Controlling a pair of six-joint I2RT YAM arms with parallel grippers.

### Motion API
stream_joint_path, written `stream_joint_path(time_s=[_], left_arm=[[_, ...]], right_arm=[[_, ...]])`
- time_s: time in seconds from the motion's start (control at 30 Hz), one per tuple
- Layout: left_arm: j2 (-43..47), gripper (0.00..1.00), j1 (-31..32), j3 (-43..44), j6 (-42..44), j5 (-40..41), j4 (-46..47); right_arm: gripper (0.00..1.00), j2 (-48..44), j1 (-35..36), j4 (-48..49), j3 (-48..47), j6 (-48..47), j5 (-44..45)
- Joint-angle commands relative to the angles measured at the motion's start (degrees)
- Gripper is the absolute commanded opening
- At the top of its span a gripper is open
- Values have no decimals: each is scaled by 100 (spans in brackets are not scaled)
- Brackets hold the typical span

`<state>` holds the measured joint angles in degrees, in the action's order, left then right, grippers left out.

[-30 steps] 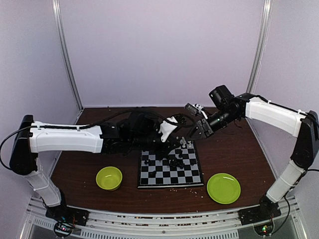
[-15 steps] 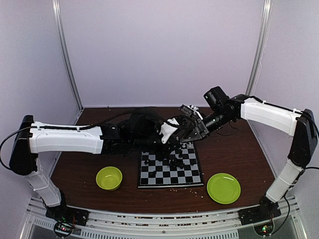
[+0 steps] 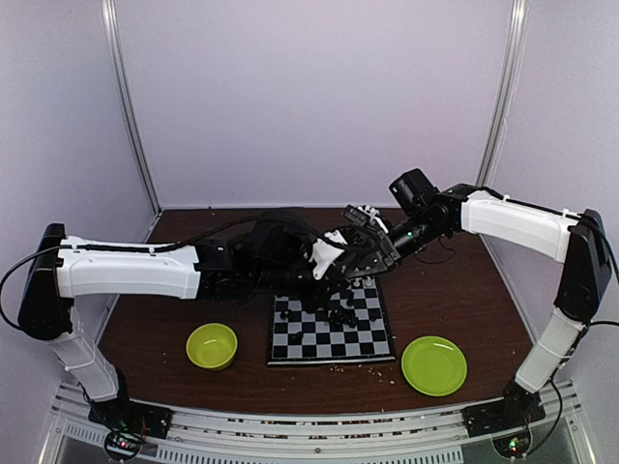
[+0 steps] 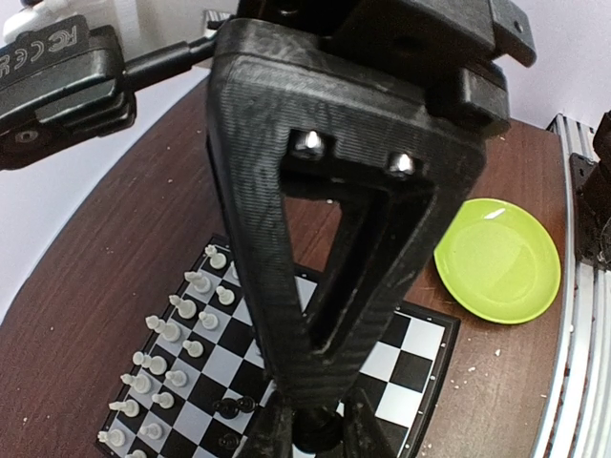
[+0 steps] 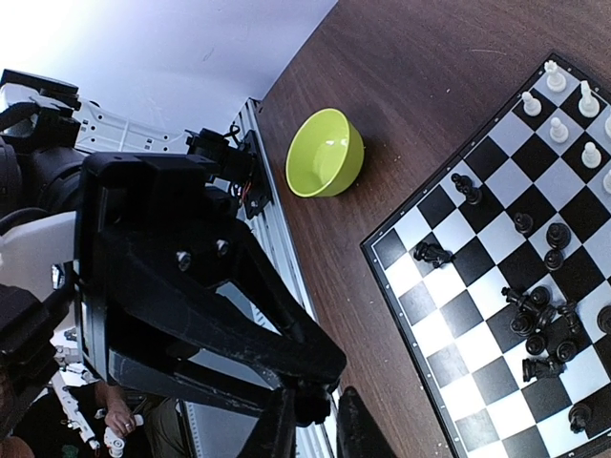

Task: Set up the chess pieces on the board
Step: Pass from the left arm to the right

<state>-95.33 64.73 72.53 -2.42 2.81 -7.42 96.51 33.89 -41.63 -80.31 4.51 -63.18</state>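
Though the state of the right claw [image 5: 320, 431] cannot be told, the left claw [image 4: 315, 441], clenching a black piece [image 4: 316, 426], should seat it upright.

The left arm [image 3: 126, 271] and right arm [image 3: 513, 220] each had long white shells between black joints and stood on black bases [image 3: 126, 420] with small lit indicators. A thin black cable [image 3: 12, 269] looped off the left shoulder. The left gripper [image 4: 315, 434] was a matte black triangular frame with an open slot and 2 bright screws [image 4: 310, 141], and the right gripper [image 5: 320, 429] matched it.
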Motion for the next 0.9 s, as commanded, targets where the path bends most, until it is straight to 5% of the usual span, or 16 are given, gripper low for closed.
stream_joint_path(time_s=[0.0,0.13,0.5,0.73,0.87], left_arm=[[-30,3,49,147,63,30,214],[-28,3,49,145,66,1,223],[-39,5,49,163,49,180,232],[180,42,49,-157,-112,539,294],[650,50,49,-784,-248,627,428]], right_arm=[[14,-5,49,141,-46,20,-150],[18,-18,60,216,-33,106,-224],[5,-101,56,297,94,87,-247],[4,-532,18,-286,50,-834,551],[4,-1030,13,-412,419,-1668,1417]])
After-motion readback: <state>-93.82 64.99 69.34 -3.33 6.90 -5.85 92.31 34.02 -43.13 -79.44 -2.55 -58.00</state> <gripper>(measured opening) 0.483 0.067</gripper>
